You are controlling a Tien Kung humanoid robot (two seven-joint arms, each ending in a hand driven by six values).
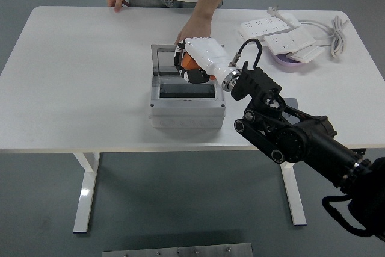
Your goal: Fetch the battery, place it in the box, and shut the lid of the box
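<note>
1. From the head view, we see the right hand (195, 64) reaching over the grey box (187, 97), its fingers curled around the orange battery (190, 62) above the open compartment.
2. A person's hand (192, 29) rests just behind the upright smoky lid (163, 59); power strips (275, 33) lie on the counter (78, 70).
3. The box is rectangular, moulded plastic.

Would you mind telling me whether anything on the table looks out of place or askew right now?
Nothing is spilled or damaged. The one odd thing: a person's hand rests right behind the box's raised lid, close to the right hand holding the orange battery over the box.
</note>
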